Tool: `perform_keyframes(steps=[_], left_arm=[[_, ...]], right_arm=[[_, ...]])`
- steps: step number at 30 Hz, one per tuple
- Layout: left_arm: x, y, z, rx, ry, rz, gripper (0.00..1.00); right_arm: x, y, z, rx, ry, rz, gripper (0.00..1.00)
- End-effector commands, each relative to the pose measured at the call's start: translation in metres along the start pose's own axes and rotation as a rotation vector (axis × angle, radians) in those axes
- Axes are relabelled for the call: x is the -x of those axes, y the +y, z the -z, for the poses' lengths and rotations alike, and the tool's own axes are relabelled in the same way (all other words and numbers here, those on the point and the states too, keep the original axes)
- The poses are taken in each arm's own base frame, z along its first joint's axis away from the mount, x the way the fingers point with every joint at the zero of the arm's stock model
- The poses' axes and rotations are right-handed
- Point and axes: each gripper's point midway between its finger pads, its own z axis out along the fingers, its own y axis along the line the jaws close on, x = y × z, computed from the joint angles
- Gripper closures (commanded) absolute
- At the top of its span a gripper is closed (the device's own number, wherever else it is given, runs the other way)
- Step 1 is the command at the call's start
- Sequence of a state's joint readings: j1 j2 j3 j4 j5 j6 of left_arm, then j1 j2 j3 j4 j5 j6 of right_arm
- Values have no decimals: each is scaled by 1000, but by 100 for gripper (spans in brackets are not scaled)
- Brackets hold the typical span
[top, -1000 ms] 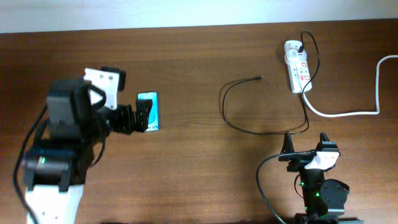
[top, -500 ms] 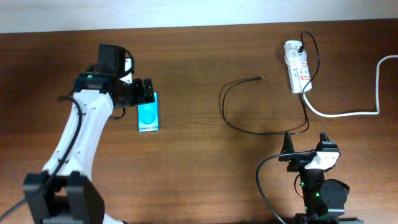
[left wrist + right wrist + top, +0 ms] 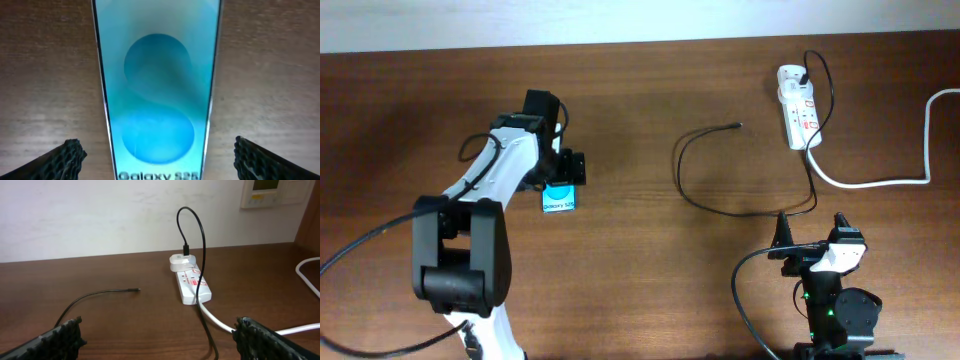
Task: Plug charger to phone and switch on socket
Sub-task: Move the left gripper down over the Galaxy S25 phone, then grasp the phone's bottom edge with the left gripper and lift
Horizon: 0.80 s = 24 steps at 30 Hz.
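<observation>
Jaws of left gripper (image 3: 157,152) spread wide either side of the phone (image 3: 157,85) at left of table (image 3: 640,300), right gripper (image 3: 159,335) jaws wide at near right, loose-tipped charger (image 3: 100,293) left of the socket (image 3: 192,282), far right

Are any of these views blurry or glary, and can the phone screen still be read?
Left wrist: the phone glows brightly and looks soft, its text readable but cropped. Right wrist: the socket and charger are sharp. Overhead: clear, no strong glare.
</observation>
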<state>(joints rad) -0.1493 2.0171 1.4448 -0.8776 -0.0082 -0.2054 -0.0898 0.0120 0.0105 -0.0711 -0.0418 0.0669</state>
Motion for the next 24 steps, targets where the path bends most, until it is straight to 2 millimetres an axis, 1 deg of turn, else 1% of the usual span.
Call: perform_keyframes(steps=[1, 4, 8, 9, 11, 12, 13, 18, 19, 21, 22, 24], left_arm=[[4, 2, -13, 18, 10, -10, 1], [12, 1, -14, 11, -24, -10, 1], [16, 0, -14, 7, -42, -10, 1], [16, 0, -15, 8, -40, -10, 1], [13, 0, -23, 11, -21, -10, 1], [7, 2, -35, 18, 14, -11, 1], [4, 2, -39, 21, 28, -11, 1], [2, 7, -42, 48, 33, -11, 1], [-1, 8, -44, 50, 41, -11, 5], [-7, 8, -47, 51, 55, -12, 17], [-10, 9, -49, 51, 62, -12, 26], [-12, 9, -50, 52, 68, -12, 35]], right_arm=[[-2, 2, 0, 8, 4, 8, 2], [-2, 2, 0, 8, 4, 8, 2], [-2, 2, 0, 8, 4, 8, 2], [-2, 2, 0, 8, 4, 8, 2], [-2, 2, 0, 8, 4, 8, 2], [-2, 2, 0, 8, 4, 8, 2], [-2, 2, 0, 8, 4, 8, 2], [-2, 2, 0, 8, 4, 8, 2], [-2, 2, 0, 8, 4, 8, 2], [-2, 2, 0, 8, 4, 8, 2], [-2, 2, 0, 8, 4, 8, 2], [-2, 2, 0, 8, 4, 8, 2]])
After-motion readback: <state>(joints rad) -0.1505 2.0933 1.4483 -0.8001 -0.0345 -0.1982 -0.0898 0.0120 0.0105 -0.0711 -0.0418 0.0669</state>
